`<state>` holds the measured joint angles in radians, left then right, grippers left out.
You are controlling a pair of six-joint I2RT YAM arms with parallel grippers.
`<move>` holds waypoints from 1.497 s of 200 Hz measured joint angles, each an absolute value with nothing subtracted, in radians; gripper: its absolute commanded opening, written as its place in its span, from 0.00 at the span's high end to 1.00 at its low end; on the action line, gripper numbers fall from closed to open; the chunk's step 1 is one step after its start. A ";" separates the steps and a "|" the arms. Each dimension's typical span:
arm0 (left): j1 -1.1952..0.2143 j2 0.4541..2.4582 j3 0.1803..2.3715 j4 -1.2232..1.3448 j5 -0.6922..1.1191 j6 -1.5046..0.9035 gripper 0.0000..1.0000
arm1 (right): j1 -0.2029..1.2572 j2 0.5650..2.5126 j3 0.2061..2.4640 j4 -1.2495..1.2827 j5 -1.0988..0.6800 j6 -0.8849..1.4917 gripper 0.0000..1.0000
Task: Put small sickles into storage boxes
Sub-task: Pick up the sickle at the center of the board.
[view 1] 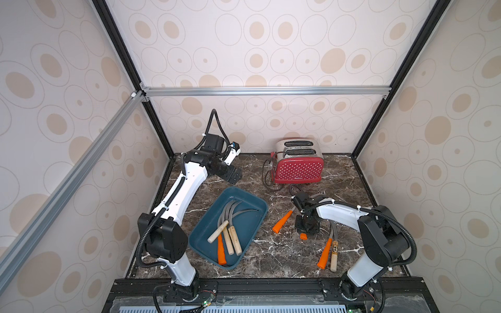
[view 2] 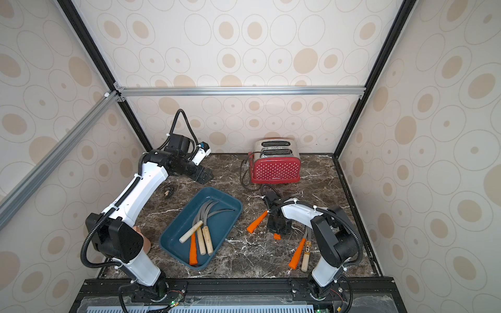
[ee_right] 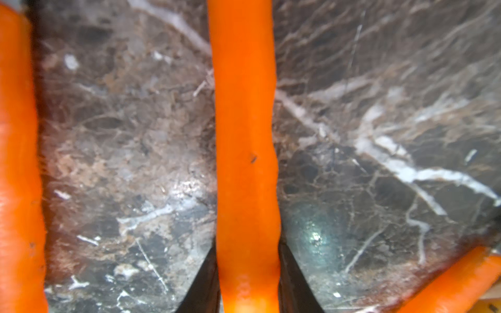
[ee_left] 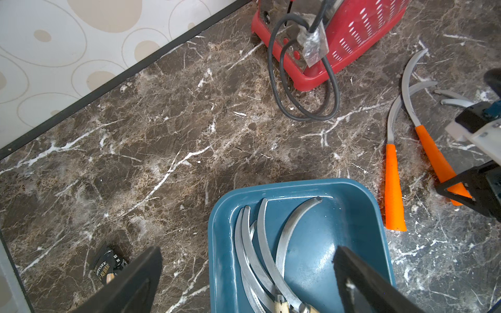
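Grip by right gripper (view 1: 305, 231) on the orange handle of one small sickle (view 1: 303, 236), black fingers (ee_right: 206, 284) pressed against both sides of it, low at the marble table (view 1: 271, 252). Farther back, left gripper (view 1: 235, 175) spread wide and empty, hanging above the far end of the teal storage tray (view 1: 252, 222), touching nothing. Nearest, just beside the right arm's base: two sickles side by side, an orange-handled one (view 1: 324, 256) and a pale wood one with a patterned band (view 1: 334, 256), butts toward the near edge, blades running away under the arm. Next, tray set on a diagonal, far end swung right; inside, four sickles, three with wood handles (view 1: 234, 241) and one with an orange handle (view 1: 221, 252), handles at the near end, grey blades (view 1: 230, 208) fanned toward the far end and curving right. Right of the tray, free orange sickle (view 1: 282, 222), butt near-left, blade far-right, just beside the gripped one, the two blades crossing in the left wrist view. Count: eight sickles, four in the tray, four on the table; four orange, four wood; one tray. Farthest back, one red polka-dot toaster (view 1: 298, 168) with coiled cord.
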<state>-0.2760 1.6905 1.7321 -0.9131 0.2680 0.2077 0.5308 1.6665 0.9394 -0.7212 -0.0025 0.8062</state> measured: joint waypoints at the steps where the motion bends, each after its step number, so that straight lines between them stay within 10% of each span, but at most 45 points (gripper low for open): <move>1: -0.276 1.691 1.732 -0.913 0.268 0.208 0.01 | 0.531 1.666 0.940 -0.721 -0.002 0.806 0.90; 299: -0.276 1.691 1.741 -0.904 0.260 0.190 0.01 | 0.559 1.485 0.914 -0.762 0.080 0.799 0.98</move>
<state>-0.2760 1.6905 1.7412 -0.9039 0.2600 0.1898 0.5591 1.4853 0.9142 -0.7624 0.0795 0.7990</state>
